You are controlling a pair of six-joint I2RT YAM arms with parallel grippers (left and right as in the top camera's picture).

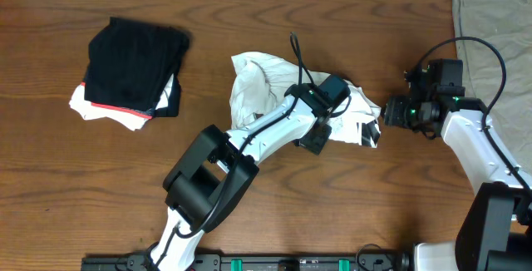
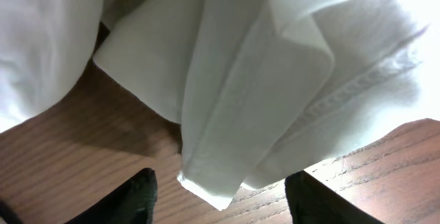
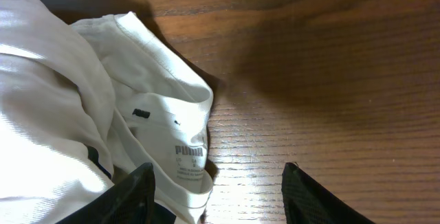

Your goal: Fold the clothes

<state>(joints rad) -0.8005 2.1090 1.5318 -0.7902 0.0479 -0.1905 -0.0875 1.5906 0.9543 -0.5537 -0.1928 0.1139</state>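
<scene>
Lying on brown wood-grain table (image 1: 349, 213), crumpled T-shirt (image 1: 249, 92), black garment (image 1: 133, 63)

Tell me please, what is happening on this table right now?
Two robot arms are working on a white T-shirt, which lies crumpled in the middle of the table. The left gripper is open over a hemmed fold, with cloth between its fingers that does not look clamped. The right gripper is open at the shirt's right edge, beside the collar label. The shirt is not yet folded.
</scene>
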